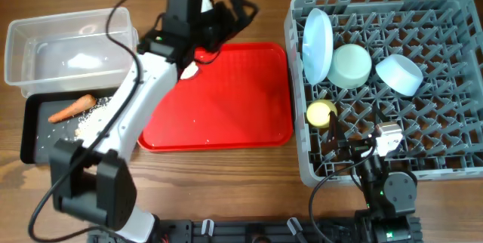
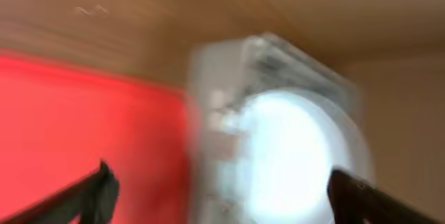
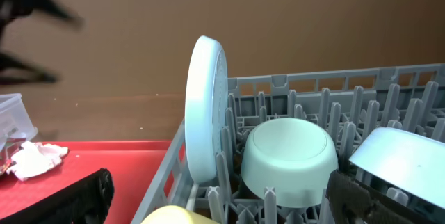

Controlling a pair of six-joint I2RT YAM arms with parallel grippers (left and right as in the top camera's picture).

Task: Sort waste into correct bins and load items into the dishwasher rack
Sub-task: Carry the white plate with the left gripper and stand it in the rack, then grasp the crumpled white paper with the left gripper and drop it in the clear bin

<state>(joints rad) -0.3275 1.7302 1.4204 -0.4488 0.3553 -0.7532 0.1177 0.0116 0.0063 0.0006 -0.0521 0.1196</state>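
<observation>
The grey dishwasher rack (image 1: 438, 160) at the right holds the pale blue plate (image 1: 318, 35) on edge, the pale green bowl (image 1: 352, 66), the light blue bowl (image 1: 399, 74) and the yellow cup (image 1: 321, 112). My right gripper (image 1: 355, 149) is open and empty over the rack's front, facing the plate (image 3: 205, 106) and green bowl (image 3: 288, 158). My left gripper (image 1: 230, 13) is open above the red tray's far edge; its view is blurred, with a pale shape (image 2: 278, 133) ahead. The crumpled tissue (image 3: 35, 160) lies on the tray's far left corner. The carrot (image 1: 72, 109) and rice scraps (image 1: 94, 118) lie in the black tray (image 1: 34, 141). Spoon and wrapper are not visible.
The clear tub (image 1: 30, 35) stands at the far left, behind the black tray. The flat red serving tray (image 1: 226, 107) lies in the middle, between the bins and the rack. My left arm crosses the tray's left edge.
</observation>
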